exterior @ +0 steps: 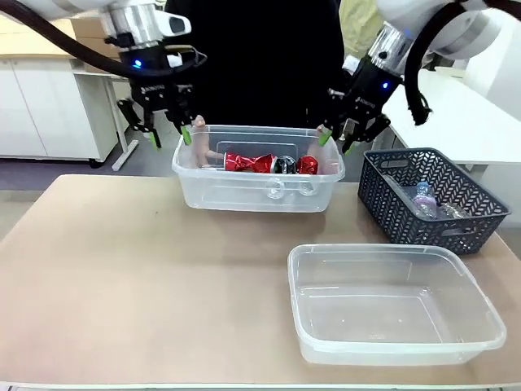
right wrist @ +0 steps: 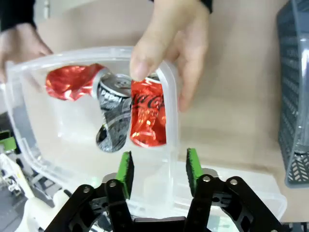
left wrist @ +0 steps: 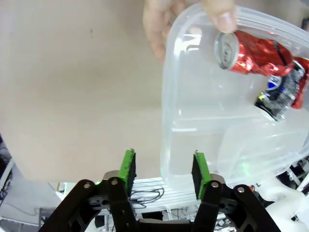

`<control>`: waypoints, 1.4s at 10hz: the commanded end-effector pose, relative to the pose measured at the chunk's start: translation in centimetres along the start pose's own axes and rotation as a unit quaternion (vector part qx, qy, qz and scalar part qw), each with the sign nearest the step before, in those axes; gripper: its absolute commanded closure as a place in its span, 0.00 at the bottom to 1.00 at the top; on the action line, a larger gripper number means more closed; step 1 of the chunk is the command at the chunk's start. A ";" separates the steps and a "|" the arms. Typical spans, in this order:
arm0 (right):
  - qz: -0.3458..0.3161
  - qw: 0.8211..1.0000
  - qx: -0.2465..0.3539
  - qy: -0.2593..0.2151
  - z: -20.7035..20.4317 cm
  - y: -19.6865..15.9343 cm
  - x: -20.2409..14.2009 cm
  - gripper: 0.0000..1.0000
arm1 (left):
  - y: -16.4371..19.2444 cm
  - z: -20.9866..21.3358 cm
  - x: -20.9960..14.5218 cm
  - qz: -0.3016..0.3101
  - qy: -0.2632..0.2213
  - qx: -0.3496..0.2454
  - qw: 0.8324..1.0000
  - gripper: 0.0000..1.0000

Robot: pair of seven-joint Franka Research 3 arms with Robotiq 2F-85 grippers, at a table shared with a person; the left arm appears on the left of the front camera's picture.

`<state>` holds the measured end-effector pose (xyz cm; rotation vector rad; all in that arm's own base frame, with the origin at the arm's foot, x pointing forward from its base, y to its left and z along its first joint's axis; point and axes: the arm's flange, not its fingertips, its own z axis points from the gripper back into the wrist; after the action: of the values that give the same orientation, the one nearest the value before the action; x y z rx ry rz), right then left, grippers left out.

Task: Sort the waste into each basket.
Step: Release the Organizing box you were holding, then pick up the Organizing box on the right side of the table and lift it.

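front: we see left gripper (exterior: 172,137) and right gripper (exterior: 336,142) spread wide at the ends of the far basket (exterior: 244,194), cans (exterior: 264,163) inside | left wrist: fingers (left wrist: 128,166) wide, rim (left wrist: 165,121) between | right wrist: fingers wide astride rim, person's hand (right wrist: 176,43) holding it

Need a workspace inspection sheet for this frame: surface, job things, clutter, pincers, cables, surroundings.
Surface: beige table, no spills seen.
Job's things: far tub holds crushed red and black cans, with a person's hands on both its ends; near tub is empty; bottle lies in the basket.
Clutter: grey mesh basket at the table's right.
Grippers: left pincer open at the far tub's left end; right pincer open, the tub's right rim between its fingers, not gripped.
Cables: black hoses run along both arms, off the table.
Surroundings: white cabinets at far left; person behind the far tub.
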<state>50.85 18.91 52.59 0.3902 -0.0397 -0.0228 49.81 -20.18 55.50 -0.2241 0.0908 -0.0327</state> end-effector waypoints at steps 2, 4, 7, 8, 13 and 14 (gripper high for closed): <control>0.027 0.997 0.062 -0.044 1.1 -2.6 -1.9 0.00 | 1.6 1.4 -1.8 -0.016 -0.040 -0.057 0.997 0.00; 0.023 0.995 0.086 -0.048 1.3 -3.9 -2.3 0.00 | 2.6 0.9 -1.8 -0.046 -0.024 -0.108 0.993 0.00; 0.006 0.997 0.068 -0.043 1.8 -3.2 -1.7 0.00 | 3.5 -0.4 -1.5 -0.051 0.031 -0.121 0.991 0.00; 0.006 0.997 0.068 -0.043 1.8 -3.2 -1.7 0.00 | 2.7 0.6 -1.2 -0.039 -0.014 -0.105 0.994 0.00; 0.006 0.997 0.068 -0.043 1.8 -3.2 -1.7 0.00 | 2.8 0.5 -1.0 -0.045 -0.007 -0.111 0.993 0.00; 0.005 0.996 0.073 -0.044 1.7 -3.3 -1.7 0.00 | 1.7 2.1 -3.2 -0.058 -0.009 -0.113 0.992 0.00</control>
<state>49.00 15.24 52.75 0.5341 -0.1297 -0.0268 48.52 -17.59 55.88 -0.4514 0.0694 -0.1202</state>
